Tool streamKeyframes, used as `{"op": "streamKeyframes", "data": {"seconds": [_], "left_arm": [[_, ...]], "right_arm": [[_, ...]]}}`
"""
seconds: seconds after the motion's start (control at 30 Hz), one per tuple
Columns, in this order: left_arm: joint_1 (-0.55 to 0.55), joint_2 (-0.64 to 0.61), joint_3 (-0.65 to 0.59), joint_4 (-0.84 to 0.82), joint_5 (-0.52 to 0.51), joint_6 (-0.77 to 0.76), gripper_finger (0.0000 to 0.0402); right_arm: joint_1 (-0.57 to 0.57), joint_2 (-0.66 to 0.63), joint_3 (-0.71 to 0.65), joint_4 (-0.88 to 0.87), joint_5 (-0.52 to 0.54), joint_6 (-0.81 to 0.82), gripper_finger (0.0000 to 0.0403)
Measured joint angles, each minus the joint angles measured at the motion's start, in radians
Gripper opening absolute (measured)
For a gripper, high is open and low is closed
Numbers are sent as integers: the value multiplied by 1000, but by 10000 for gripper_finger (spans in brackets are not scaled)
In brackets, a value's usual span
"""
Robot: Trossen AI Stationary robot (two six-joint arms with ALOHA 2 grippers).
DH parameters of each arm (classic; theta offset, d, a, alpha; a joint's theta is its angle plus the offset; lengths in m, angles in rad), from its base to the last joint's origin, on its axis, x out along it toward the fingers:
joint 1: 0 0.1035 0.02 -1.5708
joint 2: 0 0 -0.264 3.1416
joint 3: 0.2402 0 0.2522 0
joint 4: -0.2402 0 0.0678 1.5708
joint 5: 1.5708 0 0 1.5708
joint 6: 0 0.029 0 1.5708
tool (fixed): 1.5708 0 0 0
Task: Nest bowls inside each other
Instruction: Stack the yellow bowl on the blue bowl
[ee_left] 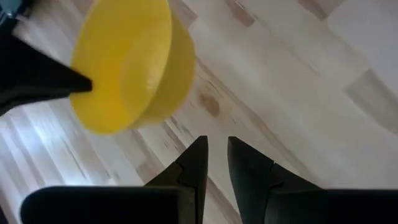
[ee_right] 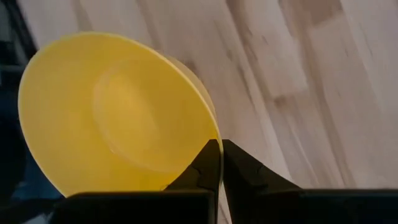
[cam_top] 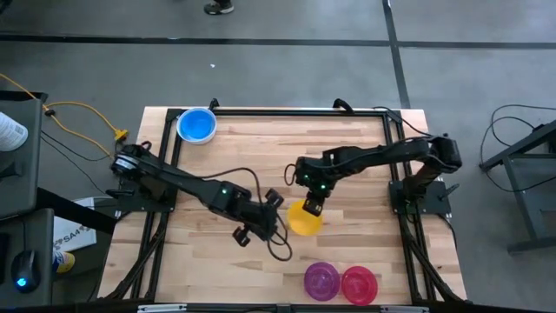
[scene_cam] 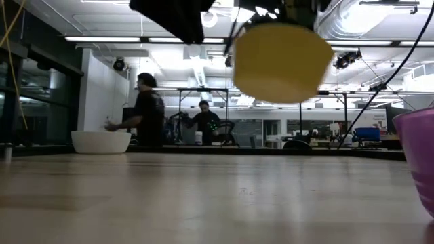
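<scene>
Yellow bowl rim pinched in right claw, lifted above table

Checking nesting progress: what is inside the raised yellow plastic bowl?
The round yellow plastic bowl, pinched at its rim by the right gripper, is empty: its bare inside shows, nothing nested.

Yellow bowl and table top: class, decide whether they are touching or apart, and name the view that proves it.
Apart. The low view shows the yellow bowl hanging high above the table, with the room visible between them.

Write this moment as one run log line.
right claw: shut on yellow bowl, lifted | left claw: beside, holds nothing | purple bowl, red bowl: on table
</scene>
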Motion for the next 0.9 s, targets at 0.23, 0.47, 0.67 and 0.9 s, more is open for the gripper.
{"op": "streamKeyframes", "data": {"seconds": [0.23, 0.47, 0.67, 0.9], "left_arm": [[0, 40, 27, -15, -65, 53, 61], [-1, 37, 49, -47, -79, 99, 61], [-1, 36, 98, -61, -73, 146, 61], [-1, 47, 108, -61, -40, 186, 61]], "right_arm": [[-6, 43, 80, -46, 1, -51, 3], [-8, 42, 80, -78, 56, -52, 3], [-8, 55, 81, -81, 51, -45, 3], [-20, 80, 80, -85, 26, -12, 3]]}}
